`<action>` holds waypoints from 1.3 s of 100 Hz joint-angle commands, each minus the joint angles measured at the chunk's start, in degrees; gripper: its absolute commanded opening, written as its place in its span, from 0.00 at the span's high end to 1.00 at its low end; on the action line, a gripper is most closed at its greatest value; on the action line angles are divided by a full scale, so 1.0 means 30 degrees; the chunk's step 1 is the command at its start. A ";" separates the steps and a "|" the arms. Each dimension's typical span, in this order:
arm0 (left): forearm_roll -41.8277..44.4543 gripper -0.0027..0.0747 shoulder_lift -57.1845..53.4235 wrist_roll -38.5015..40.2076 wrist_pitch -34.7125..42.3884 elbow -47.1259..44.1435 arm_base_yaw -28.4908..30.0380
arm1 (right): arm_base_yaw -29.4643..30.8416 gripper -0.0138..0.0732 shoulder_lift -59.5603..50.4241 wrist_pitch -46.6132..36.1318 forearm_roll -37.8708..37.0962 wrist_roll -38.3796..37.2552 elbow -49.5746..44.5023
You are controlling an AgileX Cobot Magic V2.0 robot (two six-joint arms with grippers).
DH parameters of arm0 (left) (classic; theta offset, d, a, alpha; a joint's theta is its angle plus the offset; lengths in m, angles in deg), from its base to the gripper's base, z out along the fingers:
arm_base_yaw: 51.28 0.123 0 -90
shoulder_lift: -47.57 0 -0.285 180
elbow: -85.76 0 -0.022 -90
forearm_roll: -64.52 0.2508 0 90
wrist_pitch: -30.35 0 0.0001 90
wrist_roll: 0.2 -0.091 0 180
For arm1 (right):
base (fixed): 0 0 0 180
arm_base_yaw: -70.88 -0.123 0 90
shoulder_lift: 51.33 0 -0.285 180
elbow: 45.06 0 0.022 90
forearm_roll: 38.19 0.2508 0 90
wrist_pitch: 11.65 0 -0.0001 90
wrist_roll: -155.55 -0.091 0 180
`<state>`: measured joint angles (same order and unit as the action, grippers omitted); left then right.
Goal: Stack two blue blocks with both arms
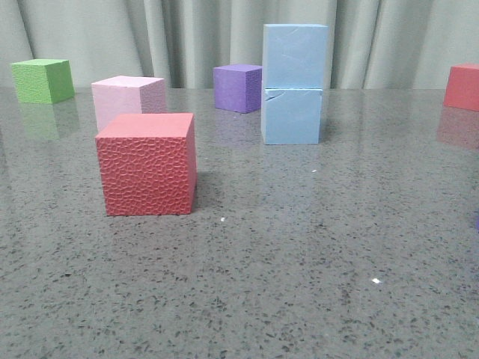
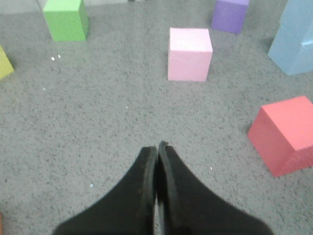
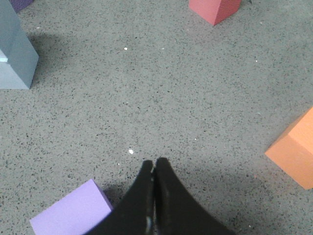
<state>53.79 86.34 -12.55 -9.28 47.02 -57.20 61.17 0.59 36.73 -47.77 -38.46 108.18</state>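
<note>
The blue blocks (image 1: 293,82) stand stacked, well apart from the left gripper (image 2: 157,147) and right gripper (image 3: 154,162), both pressed together

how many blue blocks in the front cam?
2. The lower blue block sits on the table right of the purple cube; the upper blue block is stacked on it. None hidden, apparently.

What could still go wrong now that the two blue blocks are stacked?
The upper blue block sits a little offset on the lower blue block, so a table knock might topple it. The right hand hangs shut well above the lilac cube; moving sideways would clear it.
</note>
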 commanded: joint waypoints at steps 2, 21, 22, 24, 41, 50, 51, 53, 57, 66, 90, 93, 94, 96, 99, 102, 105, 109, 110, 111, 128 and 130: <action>0.0209 0.99 -0.0064 0.0193 0.2261 0.0388 0.0042 | 0.0087 0.92 -0.0205 -0.1024 -0.0261 0.0074 0.0461; 0.1747 0.99 -0.1627 0.0193 0.6078 -0.1885 0.0042 | 0.0087 0.92 -0.0205 -0.1024 -0.0261 0.0074 0.0461; 0.1747 0.99 -0.1806 0.0193 0.6237 -0.2155 0.0042 | 0.0087 0.92 -0.0205 -0.1024 -0.0261 0.0074 0.0461; 0.1747 0.99 -0.2087 0.0193 0.6715 -0.2571 0.0042 | 0.0087 0.92 -0.0205 -0.1024 -0.0261 0.0074 0.0461; 0.1747 0.99 -0.4581 0.0193 0.9396 -0.5988 0.0042 | 0.0087 0.92 -0.0205 -0.1024 -0.0261 0.0074 0.0461; 0.1747 0.99 -0.5923 0.0193 0.9959 -0.7723 0.0042 | 0.0087 0.92 -0.0205 -0.1024 -0.0261 0.0074 0.0461; 0.1747 0.99 -0.6024 0.0193 1.0035 -0.7849 0.0042 | 0.0087 0.92 -0.0205 -0.1024 -0.0261 0.0074 0.0461; 0.1747 0.99 -0.6333 0.0193 1.0082 -0.8221 0.0042 | 0.0087 0.92 -0.0205 -0.1024 -0.0261 0.0074 0.0461; 0.1747 0.99 -0.6928 0.0193 1.0306 -0.8940 0.0042 | 0.0087 0.92 -0.0205 -0.1024 -0.0261 0.0074 0.0461; 0.1747 0.99 -0.8159 0.0193 1.0668 -1.0330 0.0042 | 0.0087 0.92 -0.0205 -0.1024 -0.0261 0.0074 0.0461; 0.3007 0.99 -1.0680 0.1251 1.1537 -1.2670 0.0042 | 0.0087 0.92 -0.0205 -0.1024 -0.0261 0.0074 0.0461; 0.3574 0.99 -1.0914 0.1870 1.1537 -1.2815 0.0042 | 0.0087 0.92 -0.0205 -0.1024 -0.0261 0.0074 0.0461; 0.3817 0.99 -1.1018 0.2030 1.1537 -1.2878 0.0042 | 0.0087 0.92 -0.0205 -0.1024 -0.0261 0.0074 0.0461; 0.4220 0.99 -1.1059 0.2504 1.1537 -1.2970 0.0042 | 0.0087 0.92 -0.0205 -0.1024 -0.0261 0.0074 0.0461; 0.4626 0.99 -1.1010 0.3043 1.1640 -1.3048 0.0042 | 0.0087 0.92 -0.0205 -0.1024 -0.0261 0.0074 0.0461; 0.4814 0.99 -1.1019 0.3303 1.1636 -1.3125 0.0042 | 0.0087 0.92 -0.0205 -0.0997 -0.0261 0.0074 0.0461; 0.4814 0.99 -1.1019 0.3346 1.1681 -1.3219 0.0042 | 0.0087 0.92 -0.0205 -0.0997 -0.0261 0.0074 0.0461; 0.4814 0.99 -1.1019 0.3348 1.1765 -1.3344 0.0042 | 0.0087 0.92 -0.0205 -0.1019 -0.0261 0.0074 0.0461; 0.4814 0.99 -1.1019 0.3348 1.1765 -1.3382 0.0042 | 0.0087 0.92 -0.0205 -0.1019 -0.0261 0.0074 0.0461; 0.4814 0.99 -1.1019 0.3348 1.1829 -1.3382 0.0042 | 0.0087 0.92 -0.0205 -0.1019 -0.0261 0.0074 0.0461; 0.4814 0.99 -1.1019 0.3348 1.2069 -1.3612 0.0042 | 0.0087 0.92 -0.0205 -0.1019 -0.0261 0.0074 0.0461; 0.4814 0.99 -1.1019 0.3348 1.2069 -1.3612 0.0042 | 0.0087 0.92 -0.0205 -0.1019 -0.0261 0.0074 0.0461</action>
<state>68.13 55.14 -3.29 21.92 8.52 -57.20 61.17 0.59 36.86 -47.77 -38.46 108.18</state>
